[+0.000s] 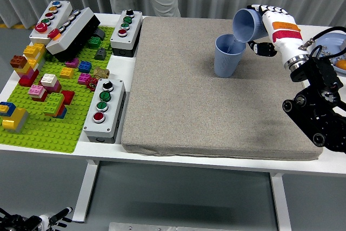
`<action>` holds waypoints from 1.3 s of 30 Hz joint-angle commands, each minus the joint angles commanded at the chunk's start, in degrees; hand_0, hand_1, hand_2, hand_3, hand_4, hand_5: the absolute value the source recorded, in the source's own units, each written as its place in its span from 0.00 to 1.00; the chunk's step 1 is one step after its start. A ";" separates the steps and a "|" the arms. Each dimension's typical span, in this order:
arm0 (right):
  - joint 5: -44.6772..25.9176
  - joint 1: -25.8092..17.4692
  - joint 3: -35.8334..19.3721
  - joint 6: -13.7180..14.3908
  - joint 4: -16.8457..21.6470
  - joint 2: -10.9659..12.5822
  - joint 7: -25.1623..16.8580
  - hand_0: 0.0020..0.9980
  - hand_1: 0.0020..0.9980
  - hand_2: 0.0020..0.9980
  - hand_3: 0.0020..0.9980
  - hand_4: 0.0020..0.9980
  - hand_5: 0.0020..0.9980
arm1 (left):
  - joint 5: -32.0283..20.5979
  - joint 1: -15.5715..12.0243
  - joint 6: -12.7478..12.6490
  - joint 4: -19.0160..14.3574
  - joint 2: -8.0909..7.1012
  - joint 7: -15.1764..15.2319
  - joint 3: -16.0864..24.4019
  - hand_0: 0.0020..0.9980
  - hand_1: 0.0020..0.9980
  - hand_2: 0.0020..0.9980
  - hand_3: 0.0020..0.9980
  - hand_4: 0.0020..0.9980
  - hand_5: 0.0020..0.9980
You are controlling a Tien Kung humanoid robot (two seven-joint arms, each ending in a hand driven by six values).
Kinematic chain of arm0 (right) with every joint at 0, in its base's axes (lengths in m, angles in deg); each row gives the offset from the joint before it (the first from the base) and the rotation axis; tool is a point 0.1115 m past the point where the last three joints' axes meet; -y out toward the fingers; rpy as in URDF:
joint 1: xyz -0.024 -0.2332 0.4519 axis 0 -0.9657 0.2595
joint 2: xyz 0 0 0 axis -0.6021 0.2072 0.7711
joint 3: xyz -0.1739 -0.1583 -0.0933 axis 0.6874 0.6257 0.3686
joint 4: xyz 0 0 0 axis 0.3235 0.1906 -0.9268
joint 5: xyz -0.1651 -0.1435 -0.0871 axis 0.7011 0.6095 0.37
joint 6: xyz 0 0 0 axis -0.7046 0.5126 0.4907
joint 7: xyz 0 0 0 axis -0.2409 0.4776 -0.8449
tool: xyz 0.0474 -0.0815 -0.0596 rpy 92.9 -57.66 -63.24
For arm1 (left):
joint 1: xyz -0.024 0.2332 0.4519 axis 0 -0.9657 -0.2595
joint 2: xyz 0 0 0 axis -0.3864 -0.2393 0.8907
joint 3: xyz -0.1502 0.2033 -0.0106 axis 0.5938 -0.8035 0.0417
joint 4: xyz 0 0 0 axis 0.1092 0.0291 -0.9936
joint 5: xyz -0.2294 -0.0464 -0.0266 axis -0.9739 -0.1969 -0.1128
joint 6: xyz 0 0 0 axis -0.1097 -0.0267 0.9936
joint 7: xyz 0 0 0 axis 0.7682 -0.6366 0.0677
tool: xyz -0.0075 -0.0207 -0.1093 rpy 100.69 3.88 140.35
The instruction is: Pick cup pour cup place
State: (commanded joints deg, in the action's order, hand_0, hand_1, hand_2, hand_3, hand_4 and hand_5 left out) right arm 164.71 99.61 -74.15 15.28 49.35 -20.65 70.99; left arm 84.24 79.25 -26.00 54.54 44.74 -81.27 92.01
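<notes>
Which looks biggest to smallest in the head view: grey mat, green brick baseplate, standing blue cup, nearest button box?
1. grey mat, by far the largest.
2. green brick baseplate.
3. nearest button box.
4. standing blue cup.
The last two look close in size, and the cup stands farther from the camera, so their order is unsure.

The right hand (268, 25) grips a blue cup (247, 24), tilted with its mouth over a second blue cup (227, 55), which stands upright on the grey mat (211, 106).
</notes>
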 joint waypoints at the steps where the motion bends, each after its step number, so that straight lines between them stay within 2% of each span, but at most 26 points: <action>1: 0.65 0.07 0.11 0.19 0.23 0.13 0.11 0.68 0.53 0.46 0.48 0.48 0.00 | 0.00 0.01 0.00 0.00 -0.01 0.01 0.00 0.85 0.86 0.89 0.79 0.60 1.00; 19: 2.83 2.08 3.20 0.01 1.45 2.12 1.08 0.70 0.53 0.46 0.48 0.48 0.00 | 0.21 0.26 0.06 0.00 -0.12 0.00 0.30 0.85 0.86 0.89 0.79 0.60 1.00; 39: 2.02 3.15 5.61 0.59 0.23 3.17 0.65 0.70 0.53 0.46 0.48 0.48 0.00 | 0.42 0.17 0.09 0.00 -0.18 -0.06 0.51 0.85 0.86 0.89 0.79 0.60 1.00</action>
State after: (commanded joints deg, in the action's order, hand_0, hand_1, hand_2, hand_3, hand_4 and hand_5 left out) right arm 166.72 102.76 -68.54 15.88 49.58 -17.47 71.64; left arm 84.66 79.42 -25.91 54.54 44.57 -81.33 92.53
